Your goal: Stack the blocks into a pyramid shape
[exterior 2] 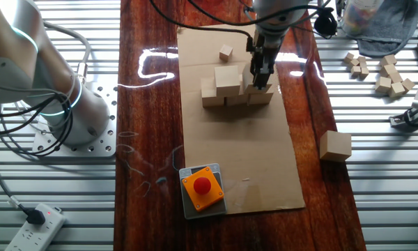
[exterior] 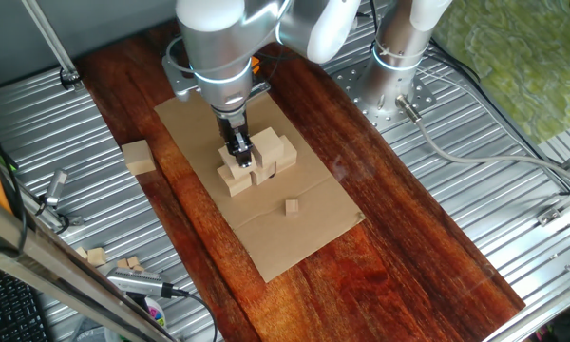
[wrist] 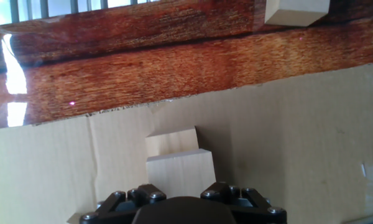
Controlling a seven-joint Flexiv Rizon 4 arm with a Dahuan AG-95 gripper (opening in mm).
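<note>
Placement of the pale wooden cube (wrist: 179, 175) held between the closed black two-finger gripper (exterior: 238, 152) requires centring it squarely over the seam of the stacked pale wooden blocks (exterior 2: 228, 88) on the brown cardboard sheet (exterior 2: 265, 167) before release.

pale unfinished wooden cube blocks (exterior 2: 228, 85): uniform light cream, faint grain. flat cardboard sheet (exterior 2: 258, 160): plain tan. glossy wooden tabletop (exterior: 399, 218): dark red-brown, streaked grain. ribbed metal side panels (exterior: 38, 133): silver-grey stripes. square orange box (exterior 2: 203, 189): red round button. black metal pincer (exterior: 239, 148) on silver-white arm (exterior: 214, 43).
</note>
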